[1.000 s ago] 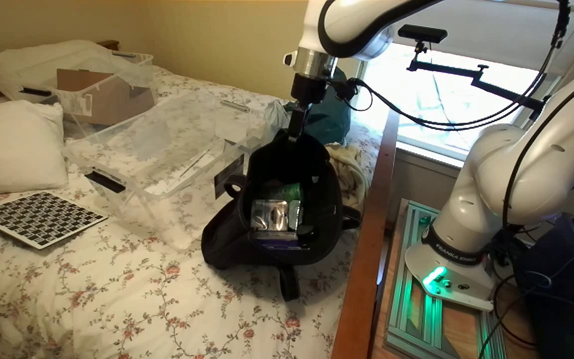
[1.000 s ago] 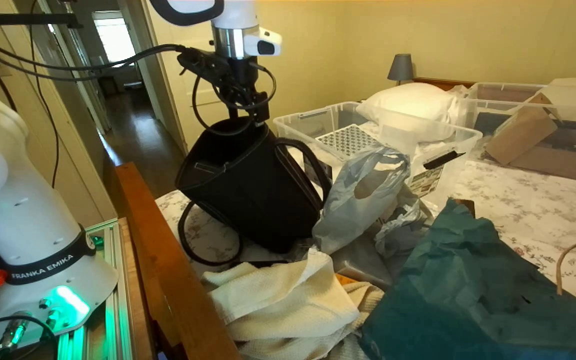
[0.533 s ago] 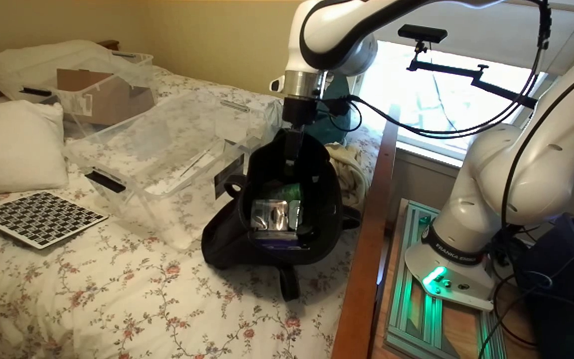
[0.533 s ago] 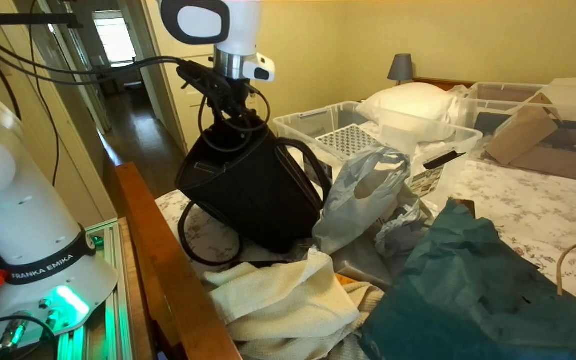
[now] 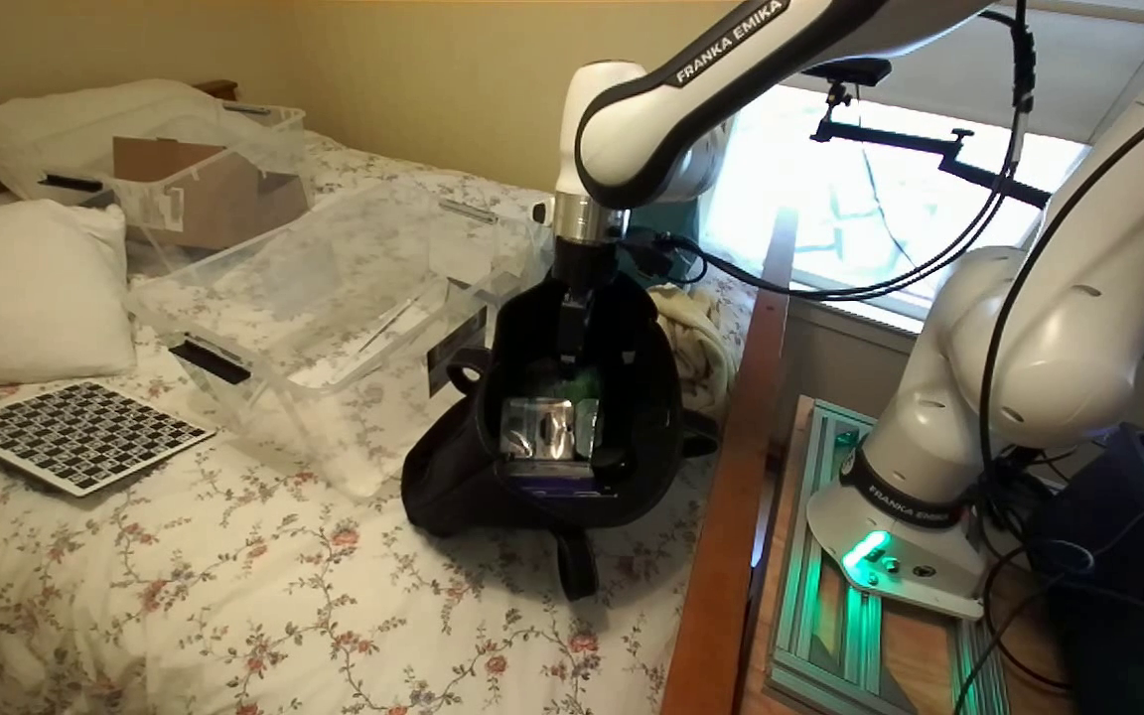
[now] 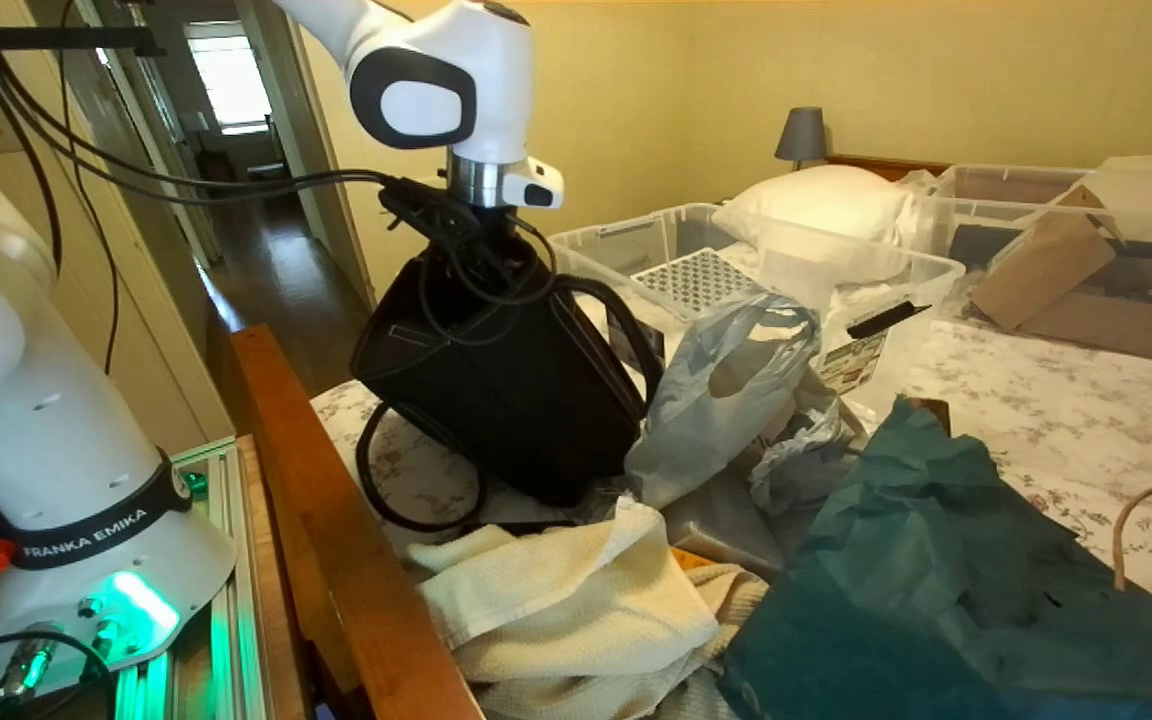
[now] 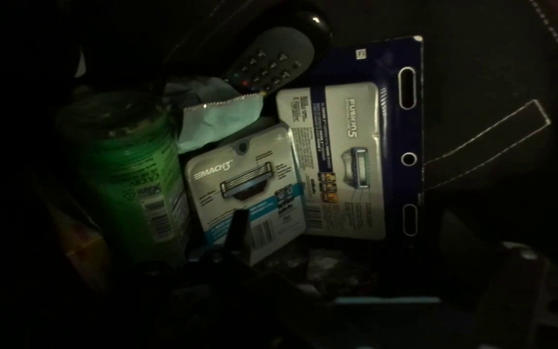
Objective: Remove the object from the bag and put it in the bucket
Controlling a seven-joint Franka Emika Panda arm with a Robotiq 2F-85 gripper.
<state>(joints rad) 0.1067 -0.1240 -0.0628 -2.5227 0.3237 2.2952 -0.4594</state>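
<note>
- Far left: plump white pillow [image 5: 31, 293] on white floral bedspread [image 5: 284, 596]; flat black-and-white checkered board [image 5: 80, 437] just in front of it.
- Next: large rectangular clear plastic tub [image 5: 354, 432] on the bedspread.
- Middle: soft black fabric bag [image 5: 455, 479] with straps, just beside the tub, tilted, wide round mouth gaping.
- Black two-finger gripper [image 5: 570, 348] points down inside that mouth; jaws spread wide.
- Bag contents in the dim wrist view, left to right: green cylindrical container [image 7: 136, 203], silver-and-teal Mach3 razor pack [image 7: 255, 203], black remote [image 7: 274, 60] with grey keypad, silver-and-navy Fusion5 razor pack [image 7: 334, 165]. Task's object is among the stuff in the bag; can't tell which.
- Right of the bag: crumpled cream cloth [image 5: 699, 348], then long brown wooden bed rail [image 5: 728, 536].
- Far right: white robot arm [image 5: 1039, 348], base lit green, standing on silver metal profiles [image 5: 798, 616].
</note>
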